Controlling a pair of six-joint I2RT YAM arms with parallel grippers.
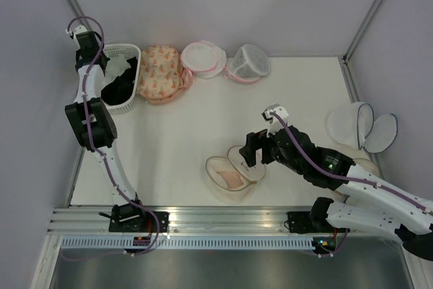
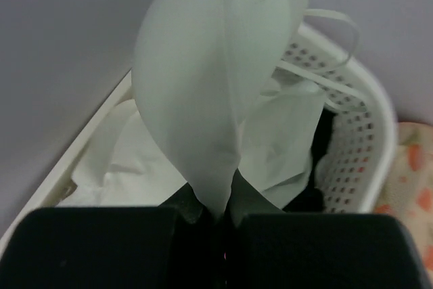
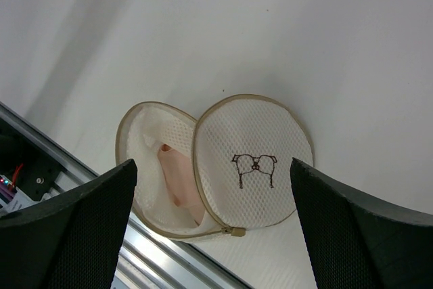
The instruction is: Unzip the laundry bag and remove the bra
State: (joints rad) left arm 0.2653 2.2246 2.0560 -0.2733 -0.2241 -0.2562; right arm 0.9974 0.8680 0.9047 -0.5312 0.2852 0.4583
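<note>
Bag (image 1: 233, 175) by the near edge, about midway along it, lies unzipped, its two halves splayed side by side along that edge. I see the bra (image 3: 177, 182) in the left half, beside the printed flap, so I can tell its axis. My right gripper (image 1: 248, 155) hovers over that flap, fingers wide apart, with the bra just to its left. My left gripper (image 2: 220, 235) is at the far-left corner, clamped on a white garment (image 2: 210, 86) over the basket (image 1: 132, 51).

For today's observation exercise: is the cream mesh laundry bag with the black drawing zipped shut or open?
Open. The right wrist view shows the laundry bag parted like a clamshell, the bra visible inside.
</note>
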